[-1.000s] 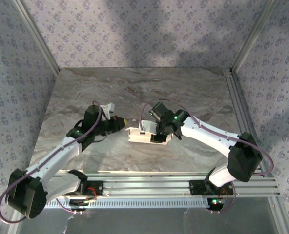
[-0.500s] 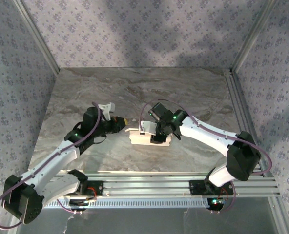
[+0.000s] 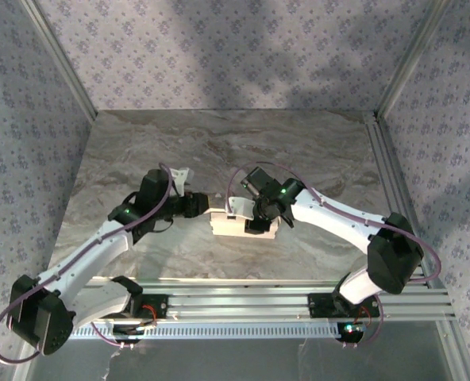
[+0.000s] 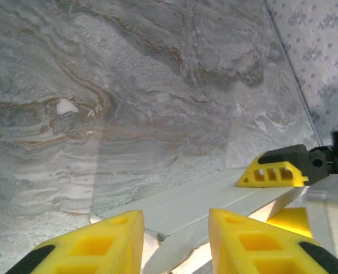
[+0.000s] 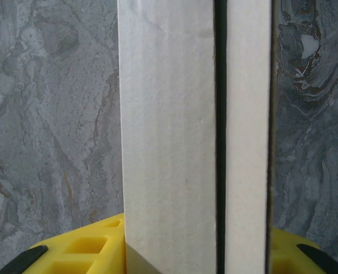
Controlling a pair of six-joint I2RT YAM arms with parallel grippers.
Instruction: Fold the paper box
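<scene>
The paper box (image 3: 236, 225) is a white, folded-up box with upright walls, mid-table. My right gripper (image 3: 259, 220) is shut on it from the right side. In the right wrist view the paper box (image 5: 174, 131) stands between the yellow fingers (image 5: 72, 251), with a dark seam running between two of its panels. My left gripper (image 3: 209, 205) is at the box's left end, open. In the left wrist view its yellow fingertips (image 4: 103, 240) stand apart, with a white panel and pointed flap of the box (image 4: 209, 202) lying between and beyond them. The right gripper's yellow finger (image 4: 272, 171) rests on the far end.
The marble table (image 3: 219, 143) has open room behind the box. An aluminium rail (image 3: 275, 298) runs along the near edge. Metal frame posts (image 3: 60, 59) and patterned walls close in the sides and back.
The left gripper has opened from shut and stayed at the box's left end. The right gripper has kept its hold on the box, which has barely moved.
</scene>
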